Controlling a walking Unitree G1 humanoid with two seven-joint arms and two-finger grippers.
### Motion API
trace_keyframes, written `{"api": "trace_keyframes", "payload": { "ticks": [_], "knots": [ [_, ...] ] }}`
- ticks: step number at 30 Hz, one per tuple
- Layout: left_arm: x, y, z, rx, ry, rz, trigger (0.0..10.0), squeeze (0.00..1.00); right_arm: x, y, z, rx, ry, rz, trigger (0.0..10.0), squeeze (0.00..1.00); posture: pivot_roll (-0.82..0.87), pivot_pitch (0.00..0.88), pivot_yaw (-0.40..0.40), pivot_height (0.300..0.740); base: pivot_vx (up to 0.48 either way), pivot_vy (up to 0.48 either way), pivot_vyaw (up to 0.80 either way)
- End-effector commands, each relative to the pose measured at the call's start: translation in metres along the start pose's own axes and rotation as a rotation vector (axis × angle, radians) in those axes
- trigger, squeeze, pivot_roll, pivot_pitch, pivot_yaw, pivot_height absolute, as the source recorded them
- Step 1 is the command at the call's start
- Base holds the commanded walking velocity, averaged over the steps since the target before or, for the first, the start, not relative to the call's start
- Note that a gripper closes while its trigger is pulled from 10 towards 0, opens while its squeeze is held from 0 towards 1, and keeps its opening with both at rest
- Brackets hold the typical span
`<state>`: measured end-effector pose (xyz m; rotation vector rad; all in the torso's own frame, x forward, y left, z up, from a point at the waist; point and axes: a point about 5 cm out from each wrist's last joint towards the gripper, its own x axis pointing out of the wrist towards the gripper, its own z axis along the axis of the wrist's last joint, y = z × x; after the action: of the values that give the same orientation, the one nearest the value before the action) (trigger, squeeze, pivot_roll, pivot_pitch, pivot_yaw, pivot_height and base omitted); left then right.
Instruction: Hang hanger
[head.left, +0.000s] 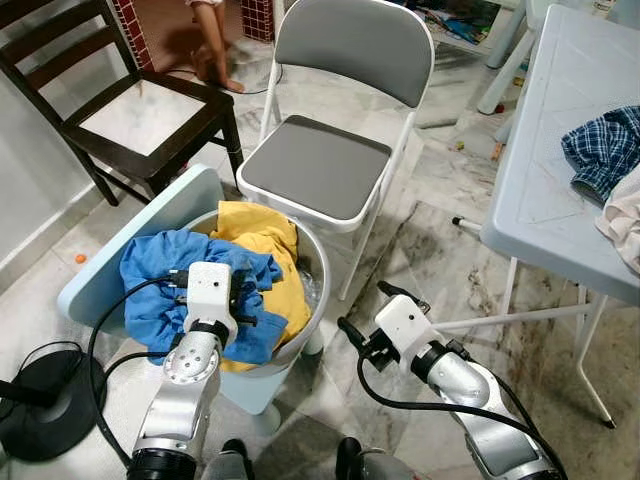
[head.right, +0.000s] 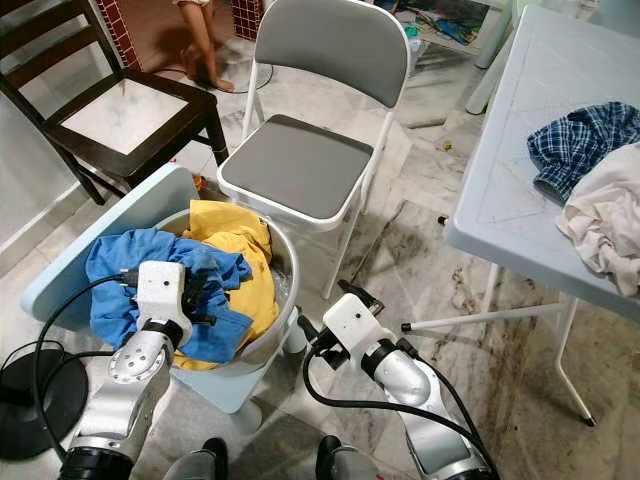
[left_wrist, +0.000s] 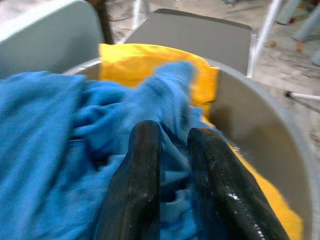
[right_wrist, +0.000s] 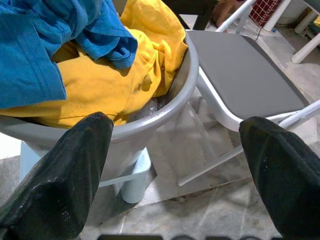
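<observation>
Left claw (left_wrist: 170, 165) sits low over the grey basin (head.left: 312, 262), its two black fingers (left_wrist: 137, 180) close together with a fold of the blue garment (head.left: 160, 290) caught in the narrow gap; whether they truly pinch the cloth is hard to judge, since the wrist view is soft. That blue garment lies heaped on a yellow garment (head.left: 262, 235), and both fill the basin, which stands on a pale blue stool (head.left: 150, 225).

Right claw (head.left: 382, 306) hangs beside the basin, above the marble floor (head.left: 440, 270), its fingers (right_wrist: 65, 170) spread wide apart and holding nothing.

Just behind the basin stands a grey folding chair (head.left: 320, 165), with a dark wooden chair (head.left: 140, 110) to its left. On the white counter (head.left: 545, 190) at the right lie a blue plaid shirt (head.left: 605, 150) and a pale cloth (head.left: 625, 225).

No hanger can be made out.
</observation>
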<state>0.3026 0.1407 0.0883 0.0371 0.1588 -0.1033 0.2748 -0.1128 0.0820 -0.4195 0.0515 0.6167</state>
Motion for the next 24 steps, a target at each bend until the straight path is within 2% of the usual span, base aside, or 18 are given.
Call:
{"api": "trace_keyframes", "payload": {
  "ticks": [1,3,7,10,14,21,24],
  "knots": [
    [-0.002,-0.008,-0.002,-0.014,0.021,-0.058,10.0,1.00,-0.003,0.000,-0.005,-0.001,0.019,0.004,10.0,0.00,0.13,0.250,-0.071,0.740,0.000,0.000,0.00],
    [-0.002,-0.014,-0.003,0.005,0.026,-0.090,10.0,1.00,-0.003,-0.001,-0.005,-0.001,0.019,0.004,10.0,0.00,0.13,0.249,-0.072,0.740,0.000,0.000,0.00],
    [0.001,-0.020,-0.003,0.011,0.032,-0.085,10.0,1.00,-0.003,0.000,-0.005,-0.001,0.018,0.005,10.0,0.00,0.13,0.250,-0.073,0.740,0.000,0.000,0.00],
    [0.012,-0.032,0.003,0.048,0.046,-0.080,10.0,1.00,-0.002,0.001,-0.003,-0.003,0.015,0.011,10.0,0.00,0.12,0.250,-0.077,0.740,0.000,0.000,0.00],
    [0.017,-0.034,0.006,0.058,0.052,-0.067,10.0,1.00,-0.002,0.001,-0.003,-0.004,0.015,0.012,10.0,0.00,0.12,0.251,-0.075,0.740,0.000,0.000,0.00],
    [0.035,-0.033,0.020,0.047,0.085,-0.015,10.0,1.00,-0.003,0.001,-0.004,-0.005,0.018,0.011,10.0,0.00,0.11,0.250,-0.072,0.740,0.000,0.000,0.00],
    [0.037,-0.032,0.023,0.043,0.088,0.000,10.0,1.00,-0.003,0.002,-0.004,-0.005,0.019,0.011,10.0,0.00,0.10,0.250,-0.070,0.740,0.000,0.000,0.00]
  ]
}}
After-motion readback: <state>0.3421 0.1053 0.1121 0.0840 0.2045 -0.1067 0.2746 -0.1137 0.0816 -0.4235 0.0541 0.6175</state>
